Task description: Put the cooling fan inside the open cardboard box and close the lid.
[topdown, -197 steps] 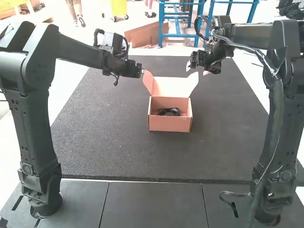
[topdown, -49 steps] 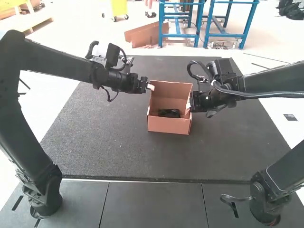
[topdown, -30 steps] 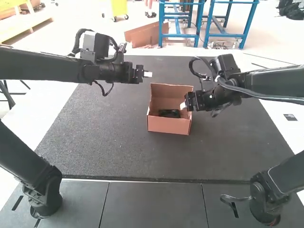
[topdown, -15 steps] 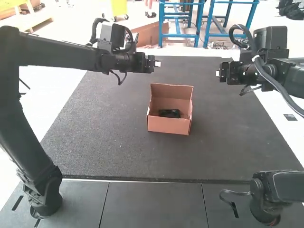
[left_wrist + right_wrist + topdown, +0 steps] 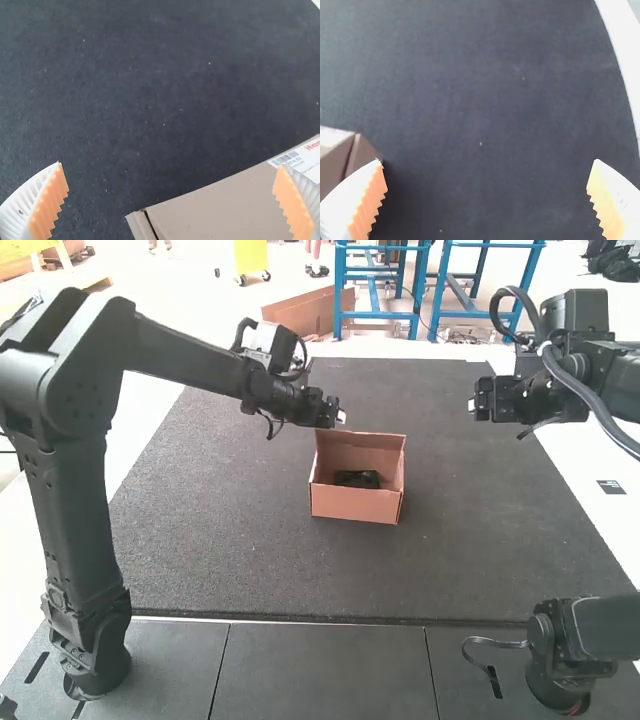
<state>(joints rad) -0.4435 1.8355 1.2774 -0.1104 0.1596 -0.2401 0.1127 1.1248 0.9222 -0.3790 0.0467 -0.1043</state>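
A small brown cardboard box (image 5: 357, 502) sits at the centre of the black-matted counter (image 5: 200, 540), a black cooling fan (image 5: 356, 478) lying inside and the lid standing up at the back. The left gripper (image 5: 336, 413) hovers by the box's back left corner, white ribbed fingers (image 5: 42, 202) spread wide; the right gripper (image 5: 477, 402) hangs well off to the box's right, its fingers likewise far apart

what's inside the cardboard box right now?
A black fan sits low inside the box, its lid standing open at the back. The front wall covers the fan's near edge and part of the floor, so anything else there cannot be seen.
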